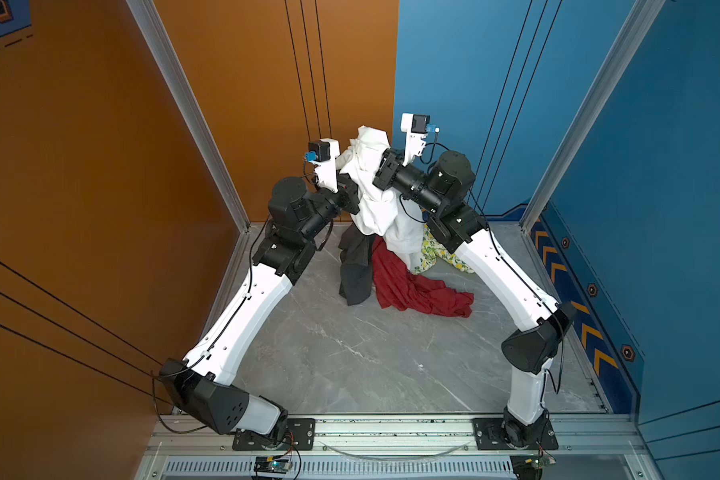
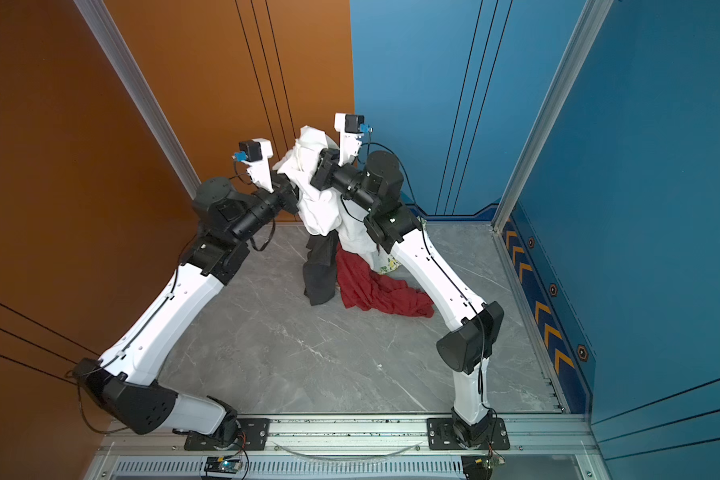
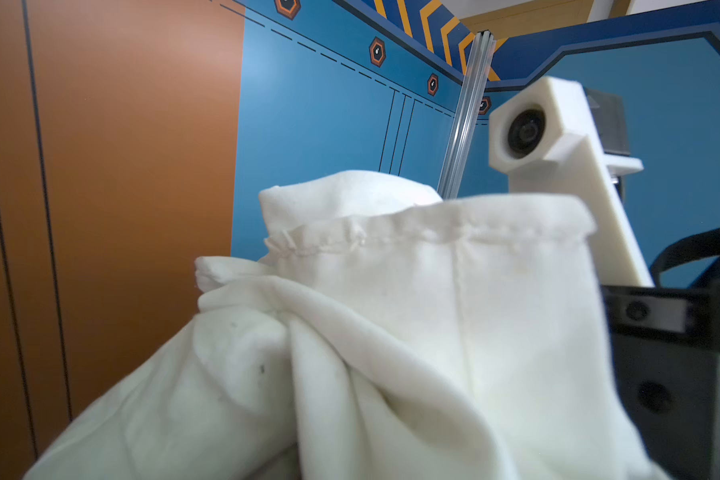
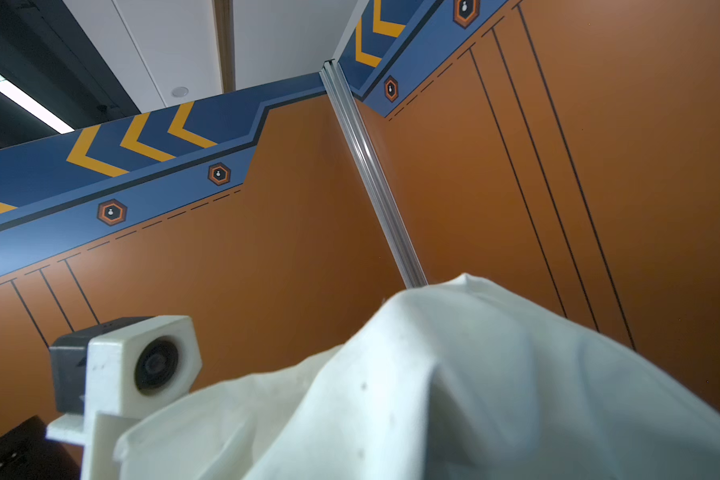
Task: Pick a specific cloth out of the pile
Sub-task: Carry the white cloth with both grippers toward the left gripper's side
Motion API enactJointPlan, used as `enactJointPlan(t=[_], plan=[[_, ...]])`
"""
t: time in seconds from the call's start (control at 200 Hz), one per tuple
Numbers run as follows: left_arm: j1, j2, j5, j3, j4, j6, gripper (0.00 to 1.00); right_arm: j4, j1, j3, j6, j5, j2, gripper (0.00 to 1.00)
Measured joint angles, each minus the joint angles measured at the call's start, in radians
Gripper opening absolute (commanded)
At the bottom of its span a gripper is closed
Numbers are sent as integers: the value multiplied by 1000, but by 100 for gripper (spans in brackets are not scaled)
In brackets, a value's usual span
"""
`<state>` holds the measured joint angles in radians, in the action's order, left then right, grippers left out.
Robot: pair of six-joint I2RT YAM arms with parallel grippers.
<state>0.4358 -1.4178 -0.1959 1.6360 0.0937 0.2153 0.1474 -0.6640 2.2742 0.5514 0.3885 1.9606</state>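
The pile [image 1: 381,266] counts four garments: one plain white cloth [image 1: 371,199], one dark grey cloth [image 1: 356,270] at its seven o'clock, one red cloth [image 1: 416,291] at its five o'clock, and one lemon-print cloth [image 1: 427,253] at the red cloth's one o'clock. There are two robot arms, the left arm [image 1: 242,316] and the right arm [image 1: 504,270], two wrist cameras, the left wrist camera [image 1: 323,151] and the right wrist camera [image 1: 416,122], and one grey marbled table [image 1: 350,361].
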Motion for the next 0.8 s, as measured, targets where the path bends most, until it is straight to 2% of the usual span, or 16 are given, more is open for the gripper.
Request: enactJointPlan(t=[0.165,0.28,0.801], plan=[[0,130,124,-15,-127,-56,0,-27,-94,208,-10,-1,118,0],[0,212,214,-19,-230,-89,0,-29,-156,293,-13,-17,175,0],[0,536,542,-180,-629,-114,0,-19,-370,315,-12,-47,304,0]])
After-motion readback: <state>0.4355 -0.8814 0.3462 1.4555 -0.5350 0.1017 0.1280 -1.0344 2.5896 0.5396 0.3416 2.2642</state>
